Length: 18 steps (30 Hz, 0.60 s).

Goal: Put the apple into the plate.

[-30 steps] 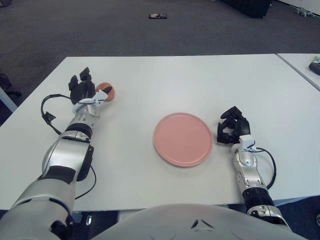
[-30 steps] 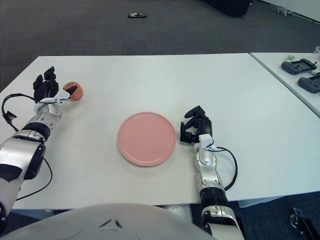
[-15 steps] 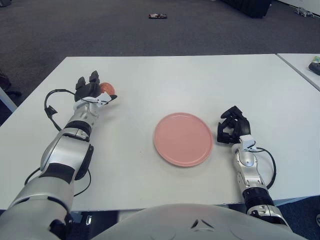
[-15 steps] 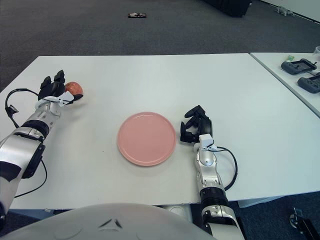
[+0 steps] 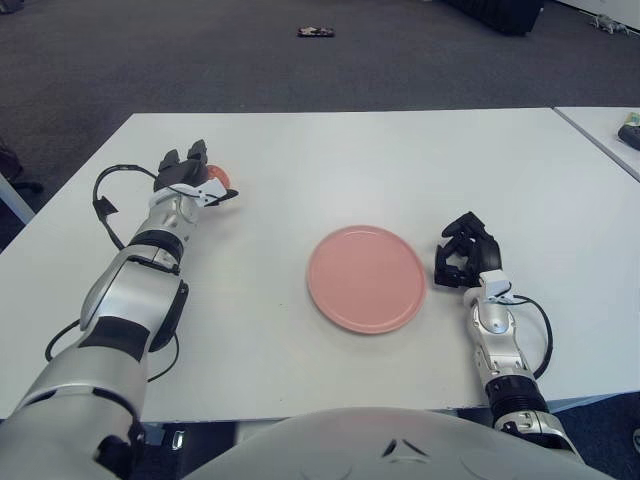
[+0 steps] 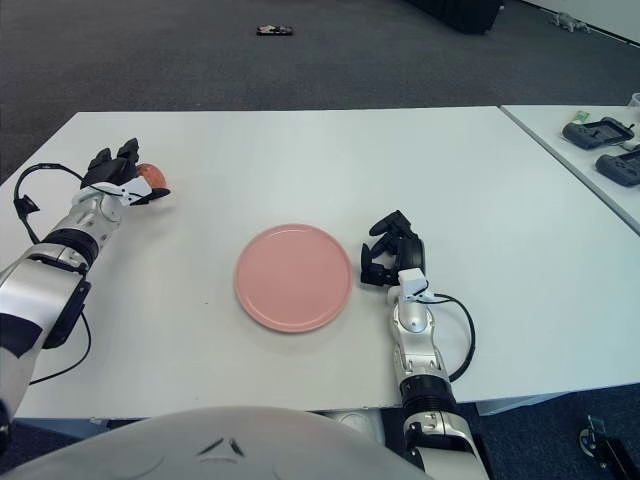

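Your left hand (image 5: pixel 188 178) sits beside the apple (image 5: pixel 217 177) at the far left of the white table (image 5: pixel 340 150), well apart from the pink plate (image 5: pixel 366 278) and up and to the left of it. Its dark fingers (image 5: pixel 196 154) are spread open beside the fruit, so that only a sliver of red-orange shows past the knuckles on the side facing the plate; the apple has not left the table surface. A black cable (image 5: pixel 105 200) loops out from the forearm on the side away from the plate.

Your right hand (image 5: pixel 465 255) shows just beside the plate, on its right, with the fingers curled inward and nothing between them. The plate itself lies flat near the middle of the table and holds nothing.

Off to the plate's far right, on a second table (image 6: pixel 590 160), lie two dark handheld devices (image 6: pixel 598 132). Beyond the white table, a small dark object (image 5: pixel 315 32) lies on the grey carpet (image 5: pixel 200 50).
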Each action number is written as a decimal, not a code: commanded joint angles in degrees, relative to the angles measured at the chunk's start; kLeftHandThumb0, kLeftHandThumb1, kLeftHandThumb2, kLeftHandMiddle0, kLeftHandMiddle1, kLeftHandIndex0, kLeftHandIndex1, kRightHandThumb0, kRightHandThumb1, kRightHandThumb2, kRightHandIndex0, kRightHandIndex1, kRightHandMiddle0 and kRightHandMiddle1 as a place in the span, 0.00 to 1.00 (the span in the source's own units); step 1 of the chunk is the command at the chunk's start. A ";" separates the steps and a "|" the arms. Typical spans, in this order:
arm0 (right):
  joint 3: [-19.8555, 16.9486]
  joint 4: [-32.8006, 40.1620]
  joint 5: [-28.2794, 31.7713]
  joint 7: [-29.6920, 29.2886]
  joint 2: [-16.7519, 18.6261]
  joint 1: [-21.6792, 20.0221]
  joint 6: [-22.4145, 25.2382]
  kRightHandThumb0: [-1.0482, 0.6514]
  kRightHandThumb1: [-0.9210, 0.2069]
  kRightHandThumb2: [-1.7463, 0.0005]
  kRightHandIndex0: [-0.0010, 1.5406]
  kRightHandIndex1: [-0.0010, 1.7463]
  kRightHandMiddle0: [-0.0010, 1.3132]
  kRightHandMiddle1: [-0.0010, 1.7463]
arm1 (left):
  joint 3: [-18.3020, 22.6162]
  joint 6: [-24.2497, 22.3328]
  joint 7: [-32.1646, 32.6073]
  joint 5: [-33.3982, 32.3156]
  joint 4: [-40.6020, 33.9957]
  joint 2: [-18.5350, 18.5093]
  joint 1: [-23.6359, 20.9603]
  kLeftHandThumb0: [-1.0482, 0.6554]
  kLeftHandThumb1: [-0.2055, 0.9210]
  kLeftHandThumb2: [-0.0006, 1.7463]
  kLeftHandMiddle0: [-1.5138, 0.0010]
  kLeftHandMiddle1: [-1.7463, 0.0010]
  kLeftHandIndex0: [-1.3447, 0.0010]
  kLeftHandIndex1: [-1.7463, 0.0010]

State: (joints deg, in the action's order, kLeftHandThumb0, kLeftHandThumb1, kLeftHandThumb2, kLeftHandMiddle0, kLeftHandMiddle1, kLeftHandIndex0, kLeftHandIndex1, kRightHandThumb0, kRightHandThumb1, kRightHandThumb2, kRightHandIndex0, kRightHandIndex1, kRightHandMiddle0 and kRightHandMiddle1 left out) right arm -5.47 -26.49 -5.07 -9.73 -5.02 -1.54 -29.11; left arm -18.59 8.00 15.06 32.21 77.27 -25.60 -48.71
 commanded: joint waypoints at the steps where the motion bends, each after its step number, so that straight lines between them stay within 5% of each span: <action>1: -0.26 -2.20 0.20 0.04 0.25 2.18 -0.56 0.61 0.71 0.11 0.49 1.00 0.40 0.99 | -0.59 -0.19 -1.32 0.66 0.50 -0.09 -1.72 0.02 0.98 0.10 1.00 1.00 1.00 1.00; 18: -0.35 -0.08 -0.74 -1.49 0.83 3.94 -2.93 0.61 0.72 0.11 0.50 1.00 0.42 0.98 | -2.62 -1.42 -8.77 2.09 1.25 0.87 -3.65 0.02 1.00 0.19 1.00 1.00 0.98 0.99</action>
State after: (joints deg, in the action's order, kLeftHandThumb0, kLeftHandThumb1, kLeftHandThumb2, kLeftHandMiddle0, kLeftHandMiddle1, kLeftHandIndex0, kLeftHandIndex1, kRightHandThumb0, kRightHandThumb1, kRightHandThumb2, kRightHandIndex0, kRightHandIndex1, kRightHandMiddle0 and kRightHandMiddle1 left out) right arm -5.72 -25.55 -5.19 -10.39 -4.83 -0.46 -30.94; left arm -20.78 7.12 8.28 33.94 78.10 -24.86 -50.32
